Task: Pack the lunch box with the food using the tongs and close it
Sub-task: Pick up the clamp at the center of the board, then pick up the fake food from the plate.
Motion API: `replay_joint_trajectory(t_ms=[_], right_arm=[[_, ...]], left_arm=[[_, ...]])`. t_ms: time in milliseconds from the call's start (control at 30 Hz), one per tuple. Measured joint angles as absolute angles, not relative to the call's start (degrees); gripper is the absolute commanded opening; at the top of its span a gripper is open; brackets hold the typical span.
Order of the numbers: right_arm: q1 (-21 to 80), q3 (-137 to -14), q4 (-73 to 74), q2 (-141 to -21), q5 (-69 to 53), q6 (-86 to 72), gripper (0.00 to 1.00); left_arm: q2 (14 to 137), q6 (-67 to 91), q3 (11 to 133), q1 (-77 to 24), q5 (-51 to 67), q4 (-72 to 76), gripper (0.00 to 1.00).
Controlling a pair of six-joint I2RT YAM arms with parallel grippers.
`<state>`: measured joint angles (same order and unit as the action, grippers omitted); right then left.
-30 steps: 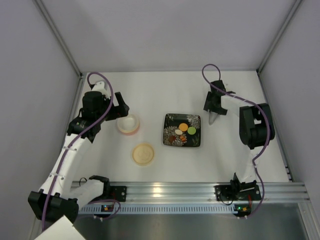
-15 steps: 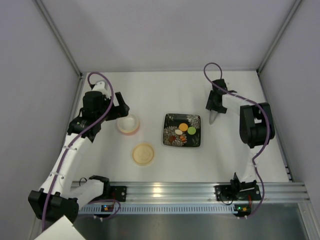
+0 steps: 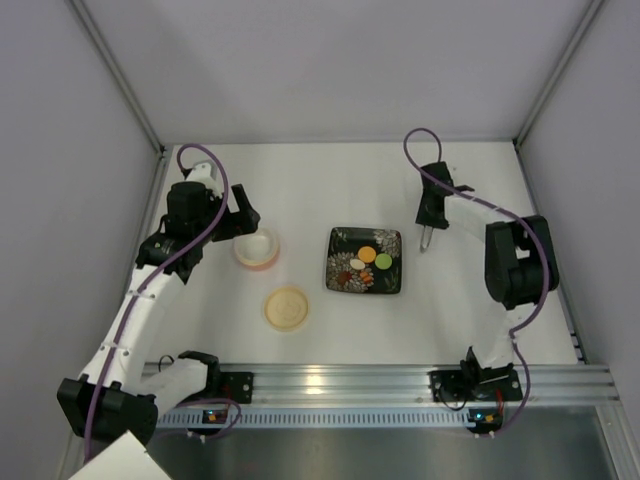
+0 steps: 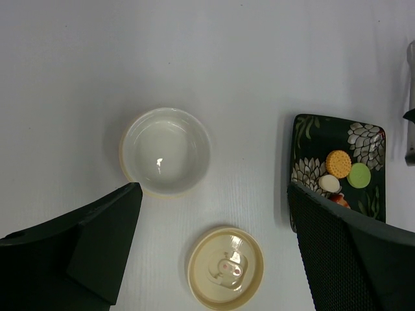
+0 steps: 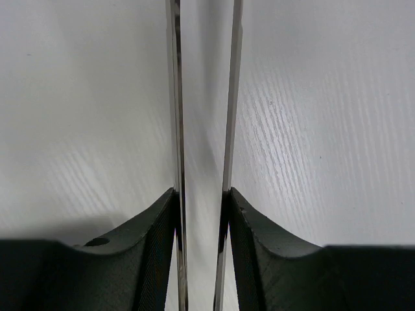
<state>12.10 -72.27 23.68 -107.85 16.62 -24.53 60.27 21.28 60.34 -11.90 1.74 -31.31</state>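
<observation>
Nearby, plate (image 3: 391,281) holding food (image 3: 367,256), lid (image 3: 286,308) beside lunch box (image 3: 256,263), tongs (image 3: 426,240) seemingly pinched

The right gripper (image 5: 201,194) is pinching the tongs (image 5: 176,116) — a finger against each arm. Both arms are stretching over the table (image 5: 324,97).

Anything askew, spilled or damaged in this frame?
Nothing stands out. The lunch box sits upright and empty, its lid lies flat nearby, and several food pieces rest on the plate, nothing spilled. The right gripper clamps the tongs squarely, both arms straight.
</observation>
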Motion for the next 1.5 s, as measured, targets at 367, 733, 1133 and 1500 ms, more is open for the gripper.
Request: replay_joint_trajectory(t_ms=[367, 733, 1133, 1500], right_arm=[[13.0, -63.8, 23.9, -84.4, 16.9, -24.4, 0.36], [22.5, -56.1, 28.5, -66.6, 15.9, -24.7, 0.35], [37.4, -52.1, 34.8, -53.5, 16.3, -28.7, 0.34], [53.3, -49.7, 37.8, -54.8, 20.9, -34.9, 0.34]], left_arm=[[60.2, 21.3, 60.3, -11.9, 1.9, -31.3, 0.99], [58.9, 21.3, 60.3, -11.9, 1.9, -31.3, 0.99], [58.2, 21.3, 60.2, -12.1, 2.1, -31.5, 0.99], [55.6, 21.3, 57.9, -12.1, 1.9, -31.7, 0.99]])
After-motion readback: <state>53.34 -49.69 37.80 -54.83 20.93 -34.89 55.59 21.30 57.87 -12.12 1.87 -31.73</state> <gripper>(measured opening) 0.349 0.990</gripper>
